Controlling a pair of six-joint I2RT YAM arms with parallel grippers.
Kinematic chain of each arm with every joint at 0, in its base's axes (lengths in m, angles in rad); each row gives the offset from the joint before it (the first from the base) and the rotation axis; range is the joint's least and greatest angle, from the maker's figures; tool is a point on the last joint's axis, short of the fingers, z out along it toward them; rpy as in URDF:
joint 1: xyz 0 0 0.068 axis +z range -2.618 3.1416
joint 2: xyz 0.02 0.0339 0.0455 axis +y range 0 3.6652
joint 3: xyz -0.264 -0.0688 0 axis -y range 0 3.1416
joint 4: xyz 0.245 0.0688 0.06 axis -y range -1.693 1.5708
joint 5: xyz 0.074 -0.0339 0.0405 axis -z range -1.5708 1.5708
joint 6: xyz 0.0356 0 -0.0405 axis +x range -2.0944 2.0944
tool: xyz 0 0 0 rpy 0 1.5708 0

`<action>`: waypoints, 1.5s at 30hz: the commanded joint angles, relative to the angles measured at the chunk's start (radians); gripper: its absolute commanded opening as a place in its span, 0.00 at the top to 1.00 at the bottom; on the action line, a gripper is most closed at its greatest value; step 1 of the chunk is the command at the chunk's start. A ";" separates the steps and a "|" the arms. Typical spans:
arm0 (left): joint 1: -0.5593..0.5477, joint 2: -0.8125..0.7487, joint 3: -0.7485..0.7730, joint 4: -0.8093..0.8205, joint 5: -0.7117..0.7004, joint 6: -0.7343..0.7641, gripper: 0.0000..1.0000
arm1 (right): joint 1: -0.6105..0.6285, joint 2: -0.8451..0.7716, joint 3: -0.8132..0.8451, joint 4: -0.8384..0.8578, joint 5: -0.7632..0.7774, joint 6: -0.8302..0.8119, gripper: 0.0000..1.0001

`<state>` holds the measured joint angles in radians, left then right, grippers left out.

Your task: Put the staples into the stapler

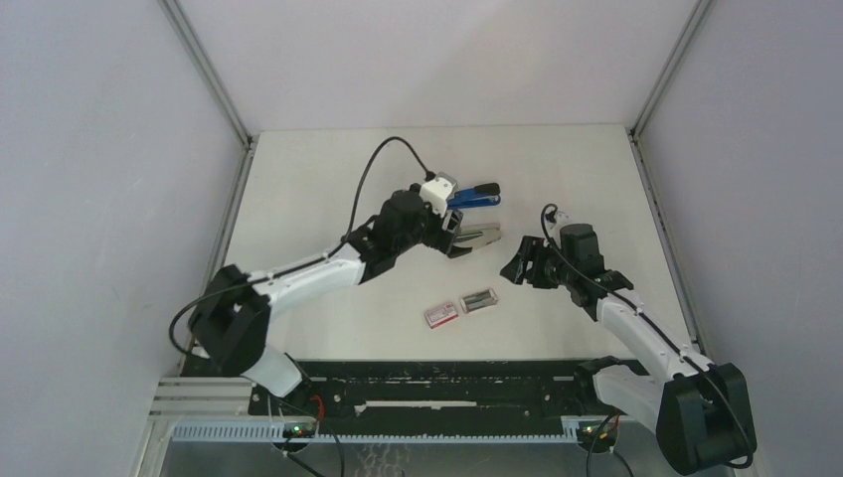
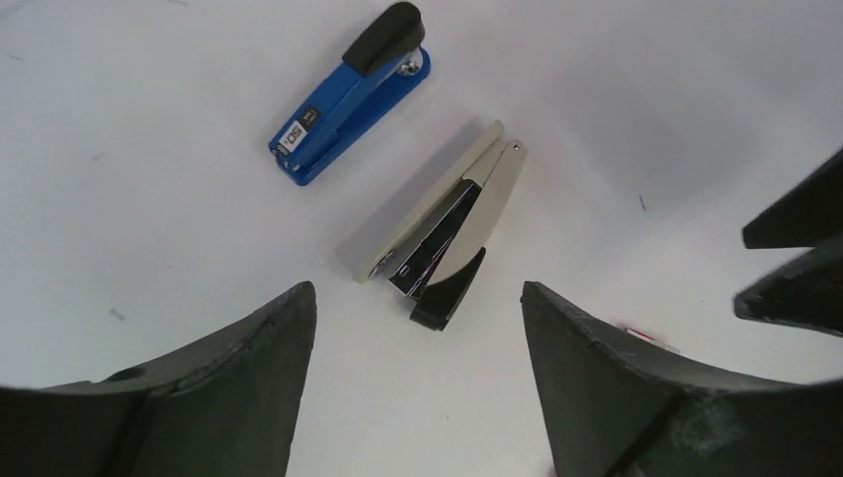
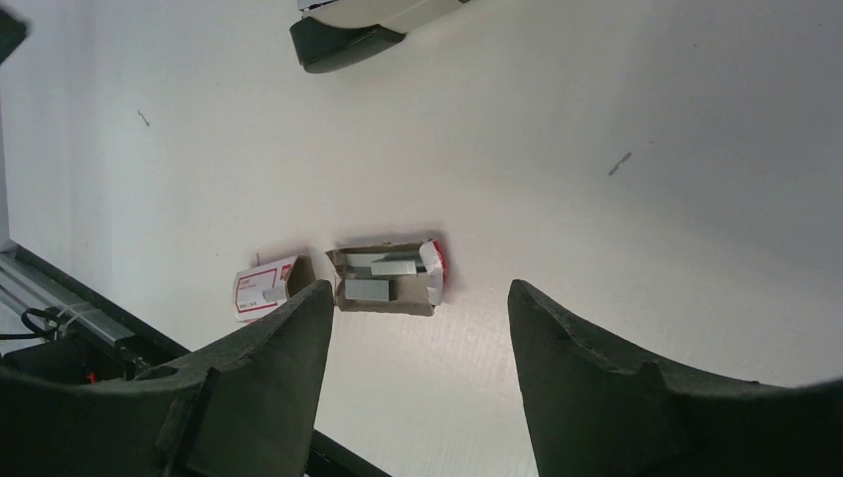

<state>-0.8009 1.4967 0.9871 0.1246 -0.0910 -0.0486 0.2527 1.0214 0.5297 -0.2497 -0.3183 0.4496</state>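
A white desk [image 1: 328, 169] stands between pale panels. The left tool [image 2: 418, 298] hangs over the grey stapler [image 2: 437, 234], jaws spread wide and empty. The right tool [image 3: 418, 288], right of that stapler, gapes above the staples [image 3: 383, 278], touching nothing. The grey stapler lies hinged apart, with a blue stapler [image 2: 348, 94] just behind it. The staples lie in their tray on the near side of the grey stapler, well apart from it, the box [image 3: 263, 288] beside them.
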 commanded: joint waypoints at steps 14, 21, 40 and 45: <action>0.186 0.444 0.370 -0.093 0.378 0.040 0.38 | -0.024 0.007 0.026 0.015 -0.086 -0.047 0.35; 0.188 0.543 0.472 -0.168 0.397 0.042 0.42 | -0.026 0.015 0.023 0.028 -0.111 -0.034 0.35; 0.190 0.620 0.529 -0.255 0.329 0.048 0.63 | -0.026 -0.028 0.003 0.028 -0.123 -0.001 0.36; 0.184 0.598 0.489 -0.273 0.359 0.032 0.70 | -0.026 -0.038 -0.003 0.025 -0.125 0.003 0.36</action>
<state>-0.6155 2.1117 1.4651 -0.1219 0.2581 -0.0158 0.2340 1.0077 0.5301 -0.2527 -0.4286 0.4339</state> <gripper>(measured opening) 0.311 0.636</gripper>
